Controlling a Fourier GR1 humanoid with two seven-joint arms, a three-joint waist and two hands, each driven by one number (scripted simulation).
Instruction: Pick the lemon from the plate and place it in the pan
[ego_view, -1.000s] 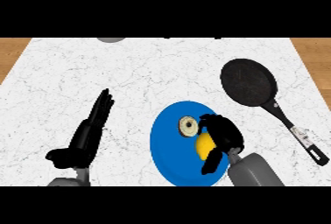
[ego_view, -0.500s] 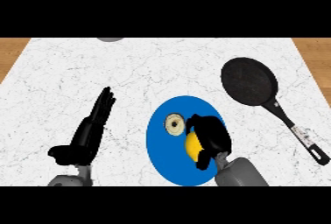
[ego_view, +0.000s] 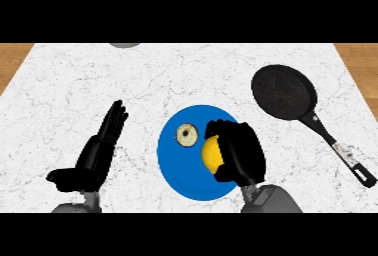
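Blue plate (ego_view: 177, 170) carries the lemon (ego_view: 212, 154), right hand (ego_view: 238, 152) fingers curled round it. Left hand (ego_view: 100, 147) rests, fingers straight. Pan (ego_view: 284, 92) sits apart.

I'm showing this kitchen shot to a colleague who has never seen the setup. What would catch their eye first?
Most striking is the blue plate at the counter's middle, where the right hand curls over a yellow lemon, next to a pale round slice. To the upper right lies a black pan, its handle pointing to the lower right. The left hand rests open on the left.
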